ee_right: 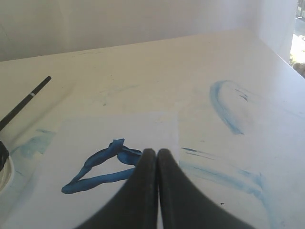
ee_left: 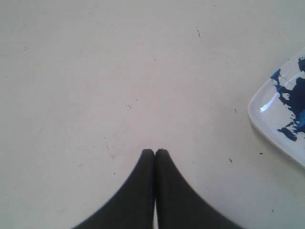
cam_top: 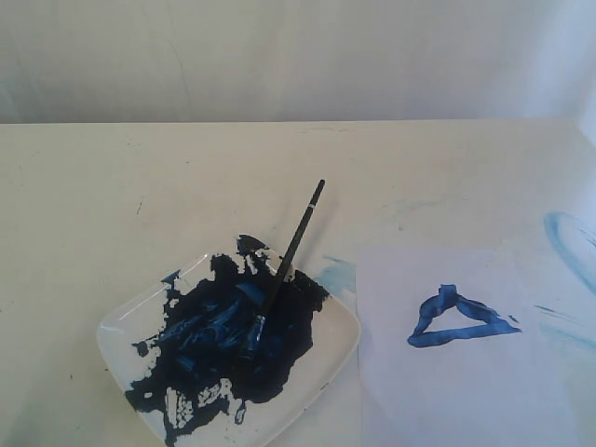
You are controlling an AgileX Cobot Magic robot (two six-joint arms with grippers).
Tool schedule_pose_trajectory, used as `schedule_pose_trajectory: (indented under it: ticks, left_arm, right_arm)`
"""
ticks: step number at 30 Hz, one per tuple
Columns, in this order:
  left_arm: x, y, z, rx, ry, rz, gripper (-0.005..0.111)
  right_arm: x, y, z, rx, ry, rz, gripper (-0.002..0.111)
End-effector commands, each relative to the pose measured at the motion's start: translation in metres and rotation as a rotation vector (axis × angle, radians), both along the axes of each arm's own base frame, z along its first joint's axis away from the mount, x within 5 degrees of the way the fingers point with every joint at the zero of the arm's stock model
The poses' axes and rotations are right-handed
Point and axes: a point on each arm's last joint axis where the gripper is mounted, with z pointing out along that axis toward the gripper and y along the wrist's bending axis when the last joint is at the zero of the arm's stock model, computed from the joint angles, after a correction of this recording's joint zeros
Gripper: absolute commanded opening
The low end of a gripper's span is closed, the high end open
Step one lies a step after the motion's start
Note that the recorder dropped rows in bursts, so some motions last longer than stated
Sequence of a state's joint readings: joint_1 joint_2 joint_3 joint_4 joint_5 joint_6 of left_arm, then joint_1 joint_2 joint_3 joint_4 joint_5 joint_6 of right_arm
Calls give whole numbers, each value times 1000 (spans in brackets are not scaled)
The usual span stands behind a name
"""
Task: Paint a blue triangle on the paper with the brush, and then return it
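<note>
brush (cam_top: 286, 265) in dish (cam_top: 121, 343) | dish corner beside paper (cam_top: 447, 391) edge

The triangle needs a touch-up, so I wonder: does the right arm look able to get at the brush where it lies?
Probably yes: the brush rests in the dish, its handle bare with nothing over it. The right gripper is shut, so it must open first.
</note>
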State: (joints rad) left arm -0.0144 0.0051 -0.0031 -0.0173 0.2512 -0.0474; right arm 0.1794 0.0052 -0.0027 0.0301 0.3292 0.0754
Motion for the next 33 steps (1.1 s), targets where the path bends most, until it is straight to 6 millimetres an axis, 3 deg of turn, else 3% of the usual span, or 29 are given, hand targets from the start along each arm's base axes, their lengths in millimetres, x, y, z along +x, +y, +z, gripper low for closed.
schedule_pose_trajectory:
  ticks: [1, 33]
  left_arm:
    - [0, 0, -1, -7, 1, 2, 0]
    - [0, 0, -1, -7, 1, 2, 0]
  right_arm:
    - [0, 0, 0, -3, -15, 8, 0]
    - [0, 1, 0, -1, -15, 24, 0]
